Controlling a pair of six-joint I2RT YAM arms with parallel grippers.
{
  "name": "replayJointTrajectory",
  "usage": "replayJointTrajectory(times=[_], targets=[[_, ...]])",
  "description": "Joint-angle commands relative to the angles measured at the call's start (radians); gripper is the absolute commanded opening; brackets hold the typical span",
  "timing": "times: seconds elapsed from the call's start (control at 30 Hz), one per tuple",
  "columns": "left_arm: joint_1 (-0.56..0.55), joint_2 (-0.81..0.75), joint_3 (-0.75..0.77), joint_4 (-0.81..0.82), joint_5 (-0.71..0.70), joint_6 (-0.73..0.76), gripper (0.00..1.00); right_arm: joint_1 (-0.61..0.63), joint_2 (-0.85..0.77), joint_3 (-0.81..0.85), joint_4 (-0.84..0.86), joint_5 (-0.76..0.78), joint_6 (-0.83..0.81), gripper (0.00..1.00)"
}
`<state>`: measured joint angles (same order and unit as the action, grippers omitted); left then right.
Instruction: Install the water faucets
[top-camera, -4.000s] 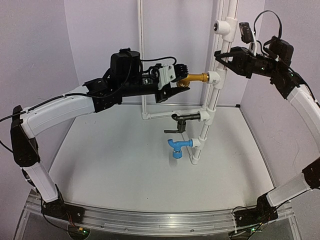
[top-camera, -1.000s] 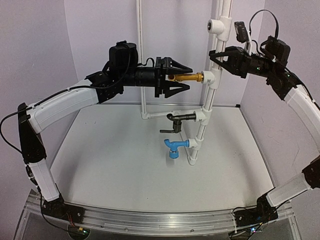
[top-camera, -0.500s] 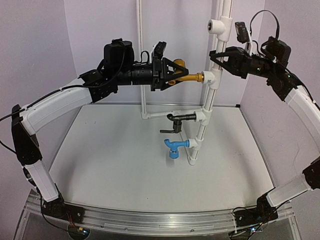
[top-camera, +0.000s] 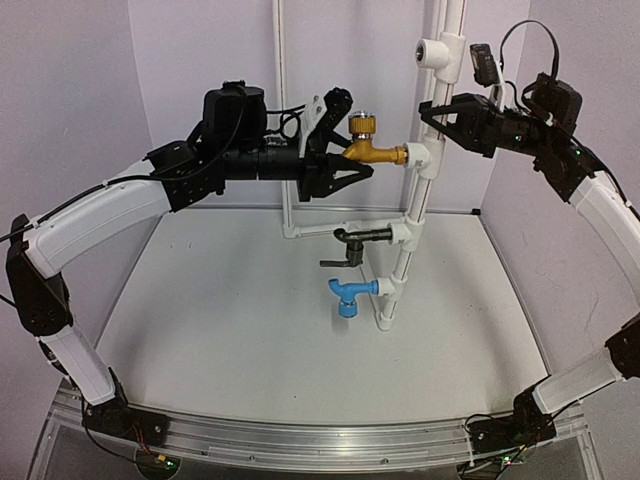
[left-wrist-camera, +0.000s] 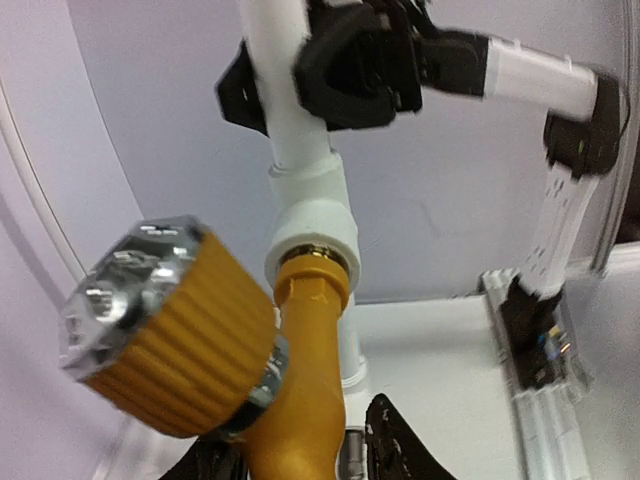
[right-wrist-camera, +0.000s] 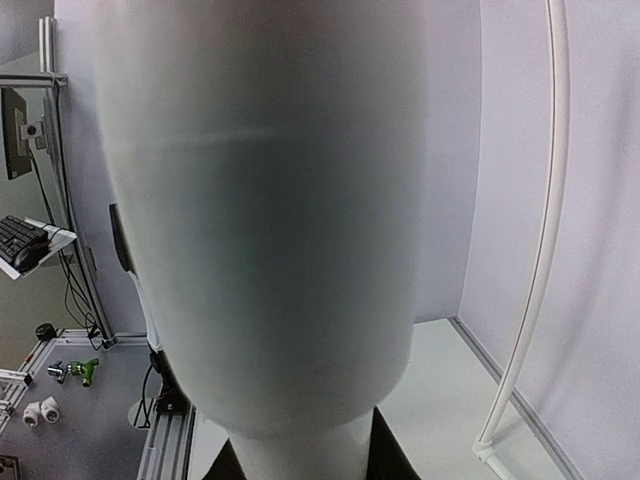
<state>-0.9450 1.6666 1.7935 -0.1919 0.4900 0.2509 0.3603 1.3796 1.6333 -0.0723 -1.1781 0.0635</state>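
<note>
The brass-gold faucet (top-camera: 378, 152) sticks out leftward from a white tee (top-camera: 427, 155) on the upright white pipe (top-camera: 413, 215), with its ribbed knob (top-camera: 362, 125) pointing up. My left gripper (top-camera: 350, 162) is open around the faucet's outer end. In the left wrist view the faucet (left-wrist-camera: 310, 390) runs up into the tee (left-wrist-camera: 312, 225), and a dark fingertip (left-wrist-camera: 400, 445) sits beside it. The black faucet (top-camera: 352, 240) and the blue faucet (top-camera: 350, 293) sit in lower tees. My right gripper (top-camera: 438, 115) is shut on the upright pipe (right-wrist-camera: 270, 220), which fills the right wrist view.
An open tee socket (top-camera: 432, 50) sits higher on the pipe. A thin white pipe (top-camera: 281, 110) rises at the back and joins a horizontal branch (top-camera: 320, 230). Lilac walls close in the back and both sides. An aluminium rail (top-camera: 320, 435) runs along the near edge.
My left wrist has rolled and turned the brass faucet, so its knob has swung round and now points up. The left arm has drawn slightly left and down. The right arm has barely moved.
</note>
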Motion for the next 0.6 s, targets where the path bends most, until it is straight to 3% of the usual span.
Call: replayJointTrajectory(times=[0.0,0.13,0.2,0.37,0.57], targets=[[-0.037,-0.047,-0.007,-0.076,-0.116,0.523,0.38,0.016,0.019,-0.026,-0.188,-0.057,0.191,0.00],[-0.038,-0.062,-0.007,-0.096,-0.165,0.727,0.33,0.016,0.025,-0.023,-0.188,-0.055,0.192,0.00],[-0.038,-0.069,0.006,-0.102,-0.177,0.733,0.35,0.016,0.028,-0.020,-0.190,-0.055,0.193,0.00],[-0.038,-0.064,0.069,-0.093,-0.121,0.534,0.66,0.016,0.034,-0.018,-0.190,-0.061,0.191,0.00],[-0.038,-0.002,0.164,-0.129,-0.031,0.308,0.78,0.016,0.044,-0.010,-0.190,-0.062,0.187,0.00]])
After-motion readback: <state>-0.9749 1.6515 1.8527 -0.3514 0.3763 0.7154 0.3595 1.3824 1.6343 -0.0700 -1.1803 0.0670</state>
